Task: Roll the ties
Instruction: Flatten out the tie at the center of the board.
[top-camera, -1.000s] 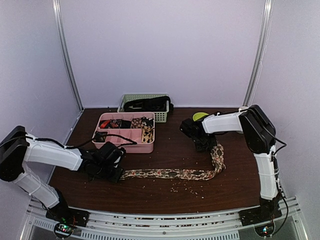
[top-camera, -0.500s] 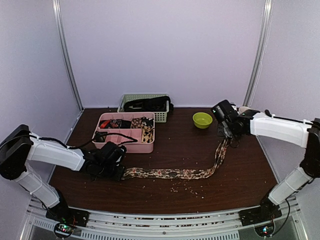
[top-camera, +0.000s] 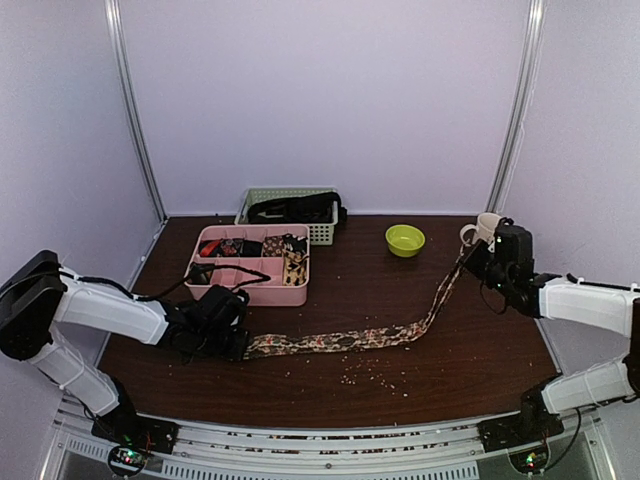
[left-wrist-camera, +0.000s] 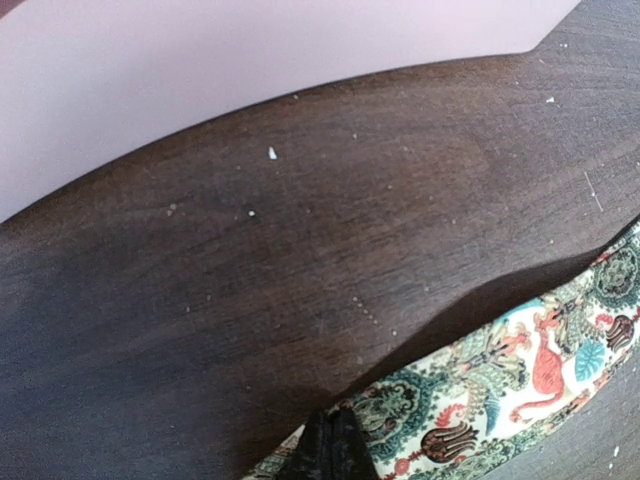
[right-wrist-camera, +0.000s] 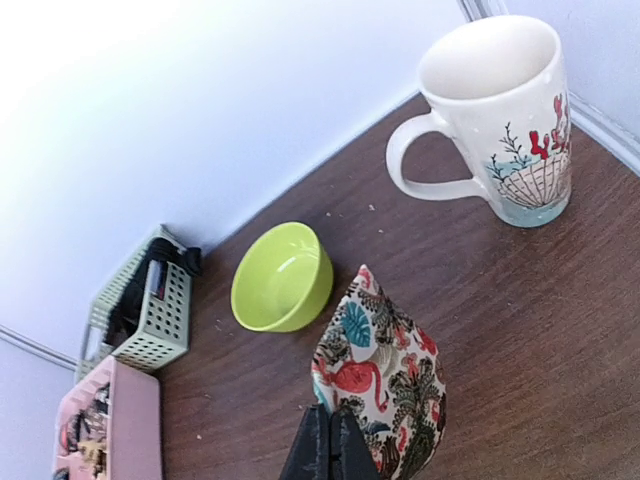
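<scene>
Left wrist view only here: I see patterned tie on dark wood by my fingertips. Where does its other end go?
Observer: The tie runs right across the table, then rises to the right gripper, shut on its tip.
Operator: Anything close to that end?
Observer: A white mug and a green bowl stand beyond it, both apart from the tie.

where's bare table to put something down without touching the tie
Largest free patch: bare wood between the pink tray, the green bowl and the stretched tie. A second strip, with crumbs, runs in front of the tie to the near edge. Crowded: the far left with tray and basket, and the far right with bowl, mug and right gripper.
</scene>
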